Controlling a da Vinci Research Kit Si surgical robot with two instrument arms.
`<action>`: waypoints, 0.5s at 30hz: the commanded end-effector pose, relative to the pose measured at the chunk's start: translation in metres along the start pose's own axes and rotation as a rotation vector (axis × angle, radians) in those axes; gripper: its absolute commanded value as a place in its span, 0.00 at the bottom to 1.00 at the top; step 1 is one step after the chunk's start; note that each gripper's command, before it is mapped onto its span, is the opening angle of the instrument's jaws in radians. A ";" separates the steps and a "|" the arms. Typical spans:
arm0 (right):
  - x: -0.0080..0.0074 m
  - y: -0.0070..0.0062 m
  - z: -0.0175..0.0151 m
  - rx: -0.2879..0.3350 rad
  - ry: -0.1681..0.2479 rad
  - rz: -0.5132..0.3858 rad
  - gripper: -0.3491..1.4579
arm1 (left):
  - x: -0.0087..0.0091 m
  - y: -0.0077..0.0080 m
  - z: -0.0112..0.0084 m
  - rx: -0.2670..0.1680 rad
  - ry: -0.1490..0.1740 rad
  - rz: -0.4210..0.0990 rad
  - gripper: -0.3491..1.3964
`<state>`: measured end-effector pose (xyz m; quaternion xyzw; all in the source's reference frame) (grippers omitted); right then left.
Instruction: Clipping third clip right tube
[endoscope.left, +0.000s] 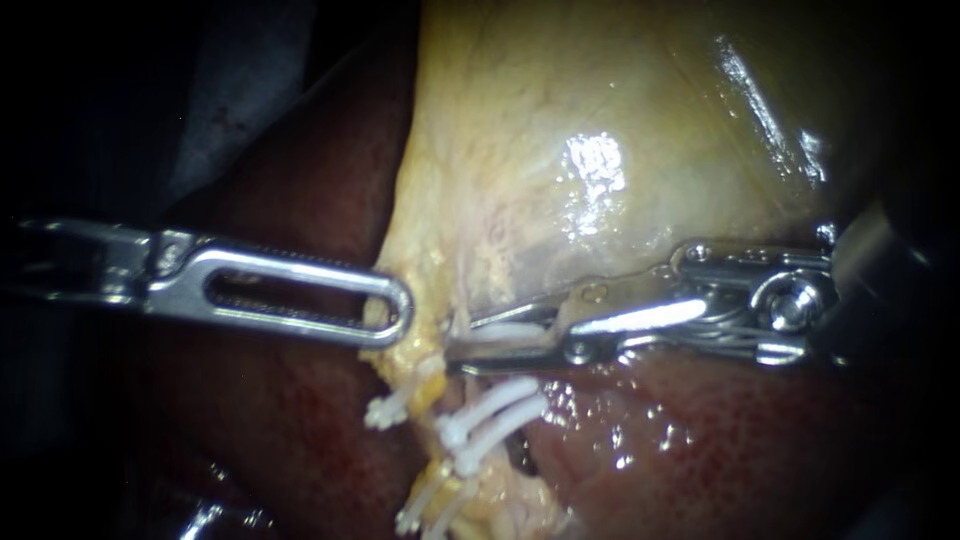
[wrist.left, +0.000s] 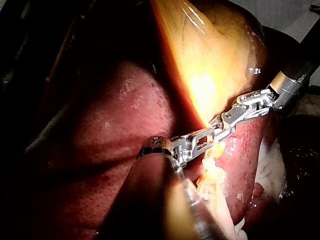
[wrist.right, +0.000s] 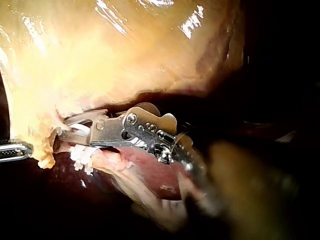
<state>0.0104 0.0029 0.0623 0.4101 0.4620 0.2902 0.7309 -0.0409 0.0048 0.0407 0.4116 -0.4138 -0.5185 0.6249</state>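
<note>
The jaws of my right instrument (endoscope.left: 460, 343) stand apart with a white clip (endoscope.left: 500, 335) seated between them, each jaw touching one leg of it, so they are holding it spread wide. Their tips sit at the gallbladder's neck, just below the middle of the endoscope view, against a strand of yellow tissue. The tube (endoscope.left: 440, 385) runs down through that strand towards 6 o'clock. I cannot tell whether it already lies inside the held clip.

At 6 o'clock from those tips, just beside them, two fixed clips (endoscope.left: 490, 410) cross the tube side by side. A further small clip (endoscope.left: 383, 412) sits at their 9 o'clock, and another low clip (endoscope.left: 410, 520) lies near the view's lower edge.

At 9 o'clock from the right tips, near them but apart, the slotted jaws of my left instrument (endoscope.left: 395, 312) are clamped on the yellow edge of the gallbladder (endoscope.left: 600, 120). Tissue shows through the slot at the tip.

The gallbladder fills the view from 11 to 2 o'clock, pale and glossy. The red liver (endoscope.left: 750, 440) lies under both shafts, from 3 round to 8 o'clock.
</note>
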 end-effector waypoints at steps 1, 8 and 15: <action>0.0000 0.0000 0.0000 0.000 0.000 -0.001 0.00 | 0.0000 0.0000 0.0000 0.000 0.000 0.000 0.00; -0.0002 0.0000 0.0000 0.001 -0.001 -0.002 0.00 | 0.0000 0.0000 0.0000 0.000 0.000 0.000 0.00; -0.0002 0.0000 -0.0001 0.001 -0.001 -0.003 0.00 | -0.0001 0.0001 0.0000 0.000 0.000 0.000 0.00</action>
